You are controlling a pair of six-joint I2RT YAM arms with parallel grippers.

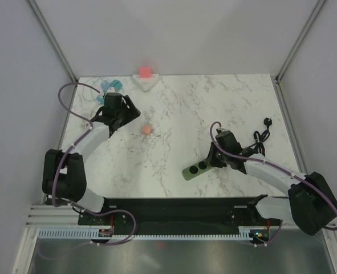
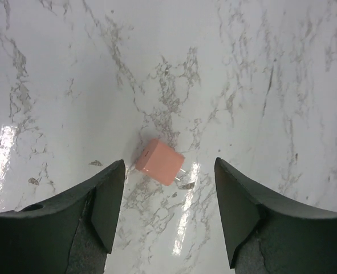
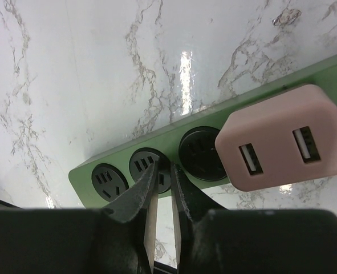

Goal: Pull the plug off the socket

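A green power strip (image 3: 157, 148) lies on the marble table, also seen in the top view (image 1: 197, 169). A pink USB plug block (image 3: 282, 145) sits in one of its sockets. My right gripper (image 3: 164, 168) is shut with only a thin gap and holds nothing. It hovers over the strip's second socket, left of the pink block, and in the top view (image 1: 216, 157) it covers the strip's right end. My left gripper (image 2: 169, 165) is open and empty. A second, loose pink plug (image 2: 159, 162) lies on the table between and just beyond the left fingertips, prongs showing.
A coiled black cable with a plug (image 1: 262, 134) lies at the right. A red cube on a white triangular holder (image 1: 145, 74) stands at the back edge, with blue objects (image 1: 111, 85) to its left. The loose pink plug (image 1: 147, 129) lies mid-table.
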